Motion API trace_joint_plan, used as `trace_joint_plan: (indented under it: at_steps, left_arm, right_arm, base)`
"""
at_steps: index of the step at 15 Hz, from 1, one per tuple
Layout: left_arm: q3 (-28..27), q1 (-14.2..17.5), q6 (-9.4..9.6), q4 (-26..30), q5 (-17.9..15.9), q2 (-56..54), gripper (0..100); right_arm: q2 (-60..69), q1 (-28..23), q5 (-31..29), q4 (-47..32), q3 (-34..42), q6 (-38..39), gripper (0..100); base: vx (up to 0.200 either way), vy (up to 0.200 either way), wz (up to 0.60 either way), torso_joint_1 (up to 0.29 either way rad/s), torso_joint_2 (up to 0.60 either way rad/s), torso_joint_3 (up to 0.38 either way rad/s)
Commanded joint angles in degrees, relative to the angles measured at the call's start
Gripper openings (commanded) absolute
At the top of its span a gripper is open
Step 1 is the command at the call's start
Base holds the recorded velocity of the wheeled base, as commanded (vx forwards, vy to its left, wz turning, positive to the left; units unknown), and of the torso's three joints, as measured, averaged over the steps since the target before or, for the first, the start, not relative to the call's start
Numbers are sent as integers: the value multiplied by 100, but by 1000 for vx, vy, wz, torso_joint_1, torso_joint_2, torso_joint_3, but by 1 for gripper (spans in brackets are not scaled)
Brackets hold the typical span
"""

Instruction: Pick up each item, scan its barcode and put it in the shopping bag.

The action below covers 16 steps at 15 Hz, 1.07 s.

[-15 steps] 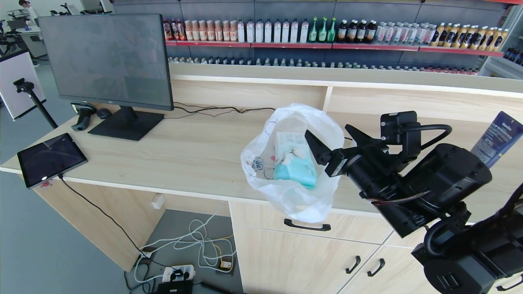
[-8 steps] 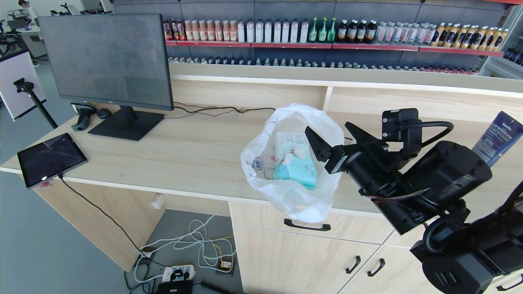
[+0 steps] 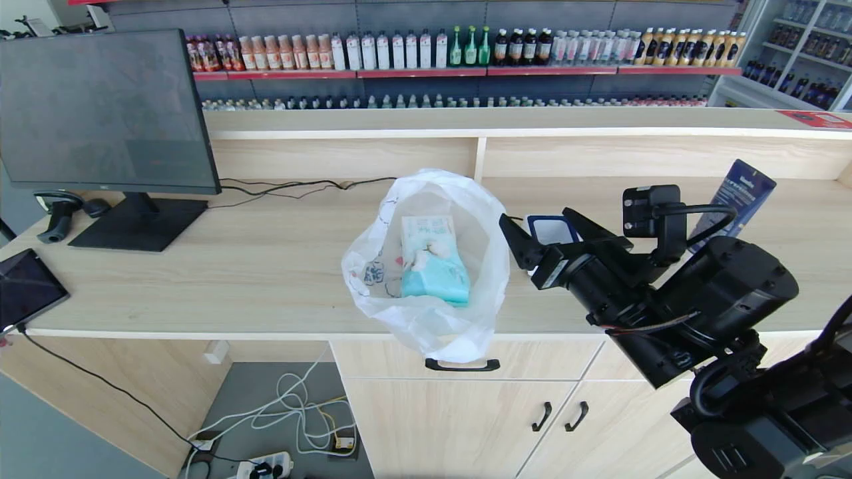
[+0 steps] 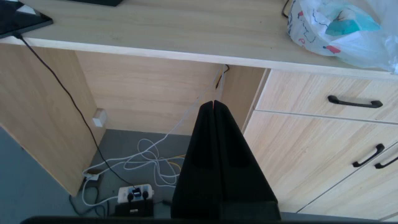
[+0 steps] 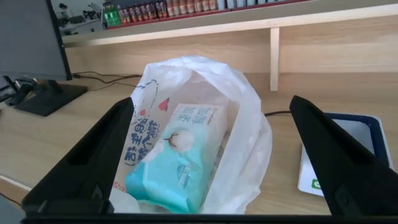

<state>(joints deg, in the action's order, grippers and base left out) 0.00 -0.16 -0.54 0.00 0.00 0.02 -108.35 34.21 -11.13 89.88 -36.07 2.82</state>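
A white plastic shopping bag stands open at the counter's front edge, with a teal and white tissue pack inside. My right gripper is open and empty, just right of the bag's rim, over a white blue-rimmed pad. In the right wrist view the open gripper frames the bag and the tissue pack, with the pad beyond the right finger. A dark blue package leans against the counter's back wall at the right. My left gripper is shut and empty, low in front of the cabinet.
A monitor stands at the counter's left, with a handheld scanner beside it and a tablet at the left edge. Cables run behind the bag. Drawers with black handles sit below. Cables lie on the floor.
The head camera has swung right, shifting the whole scene left. My right gripper, which overlapped the bag's right side, now stands just beside its rim, still open.
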Motion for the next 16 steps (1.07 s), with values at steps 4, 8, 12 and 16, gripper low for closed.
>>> trace_joint_plan:
  at_steps: [4,8,12,16]
  left_arm:
    - [0,-2,1,0,0,-2,0]
    - [0,-2,10,0,0,-2,0]
    - [0,-2,1,0,0,-2,0]
    - [0,-2,10,0,0,-2,0]
  right_arm:
    - [-19,33,6,12,4,-9,100]
    - [-28,16,-364,12,-5,-27,100]
    - [-28,33,-504,12,48,17,100]
    - [-11,33,-504,12,118,17,100]
  base:
    - [0,0,0,0,0,0]
    - [0,-100,0,1,1,0]
    - [0,-200,0,5,-1,5]
    - [0,-200,0,4,1,2]
